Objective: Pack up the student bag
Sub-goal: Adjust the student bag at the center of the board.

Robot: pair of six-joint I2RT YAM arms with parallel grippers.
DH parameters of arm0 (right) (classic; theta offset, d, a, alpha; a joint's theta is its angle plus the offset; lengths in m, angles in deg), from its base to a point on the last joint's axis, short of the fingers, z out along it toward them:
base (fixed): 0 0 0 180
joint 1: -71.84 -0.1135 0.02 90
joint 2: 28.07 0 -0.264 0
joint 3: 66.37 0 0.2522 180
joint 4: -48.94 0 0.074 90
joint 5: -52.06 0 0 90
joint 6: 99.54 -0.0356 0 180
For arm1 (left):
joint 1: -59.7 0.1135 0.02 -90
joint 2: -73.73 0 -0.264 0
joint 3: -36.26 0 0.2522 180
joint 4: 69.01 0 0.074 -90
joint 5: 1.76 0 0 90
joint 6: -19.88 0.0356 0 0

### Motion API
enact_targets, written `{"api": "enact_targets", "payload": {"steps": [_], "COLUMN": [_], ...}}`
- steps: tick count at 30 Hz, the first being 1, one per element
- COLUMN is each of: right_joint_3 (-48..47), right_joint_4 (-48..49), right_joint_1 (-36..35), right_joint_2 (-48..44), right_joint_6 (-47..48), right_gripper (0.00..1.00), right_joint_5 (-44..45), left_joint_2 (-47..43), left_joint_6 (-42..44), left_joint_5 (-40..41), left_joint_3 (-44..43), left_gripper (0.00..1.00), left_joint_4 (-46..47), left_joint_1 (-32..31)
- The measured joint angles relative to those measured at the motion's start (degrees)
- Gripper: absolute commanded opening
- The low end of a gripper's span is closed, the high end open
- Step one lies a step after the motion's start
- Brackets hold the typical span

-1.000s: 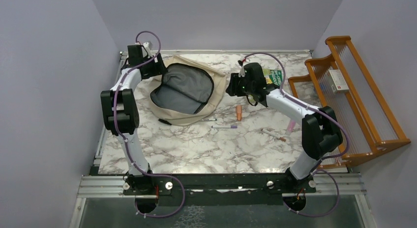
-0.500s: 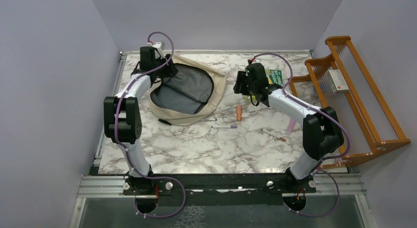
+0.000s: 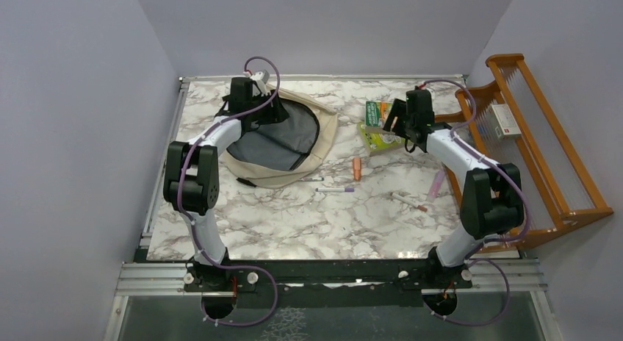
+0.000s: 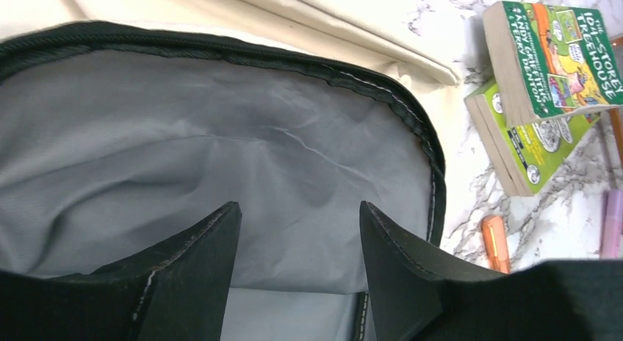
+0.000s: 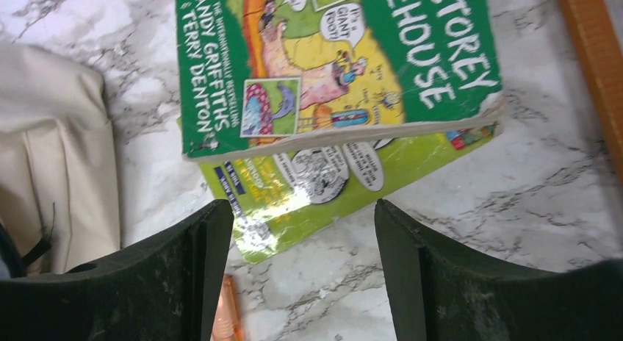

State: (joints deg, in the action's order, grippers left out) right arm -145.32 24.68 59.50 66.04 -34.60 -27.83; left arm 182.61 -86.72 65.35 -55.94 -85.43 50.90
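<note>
The right arm (image 3: 448,146) hangs over two stacked books (image 5: 330,69) on the tabletop (image 3: 294,209), its jaws apart and empty. The upper book's near edge runs across the gap and looks wider than it (so a flat pinch seems unlikely; an edge or corner looks the better bet). The student bag (image 3: 323,135) lies near the books, to their left, its mouth open upward on grey lining. The left arm (image 3: 220,135) holds its jaws, also apart, over that mouth, gripping nothing.

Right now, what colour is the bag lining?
Grey, inside the student bag, framed by black zipper trim. Shows best in the left wrist view.
</note>
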Motion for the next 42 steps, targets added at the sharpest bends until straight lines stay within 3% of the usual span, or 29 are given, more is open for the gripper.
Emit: {"api": "enact_targets", "payload": {"steps": [10, 19, 24, 33, 42], "right_joint_3": [-5.6, -11.9, -14.5, -17.2, -17.2], "right_joint_4": [-0.4, -0.6, -0.5, 0.0, 0.5], "right_joint_1": [6.1, 10.4, 11.6, 14.0, 14.6], "right_joint_2": [5.2, 11.0, 13.9, 18.3, 20.5], "right_joint_6": [0.1, 1.0, 2.5, 5.9, 7.9], "right_gripper": [0.81, 0.87, 0.89, 0.89, 0.89], "right_joint_5": [0.0, 0.1, 0.0, -1.5, -4.1], "left_joint_2": [-2.9, -1.1, 6.7, 29.4, 40.6], "left_joint_6": [-5.7, -10.2, -12.9, -16.9, -21.8], "left_joint_5": [-0.9, 5.4, 7.2, 7.2, 7.0], "left_joint_3": [1.9, -10.3, -20.3, -40.1, -52.0], "left_gripper": [0.68, 0.76, 0.80, 0.88, 0.90], "left_joint_4": [5.2, 6.4, 9.1, 9.3, 8.0], "left_joint_1": [-3.7, -11.1, -14.6, -19.5, -21.9]}}
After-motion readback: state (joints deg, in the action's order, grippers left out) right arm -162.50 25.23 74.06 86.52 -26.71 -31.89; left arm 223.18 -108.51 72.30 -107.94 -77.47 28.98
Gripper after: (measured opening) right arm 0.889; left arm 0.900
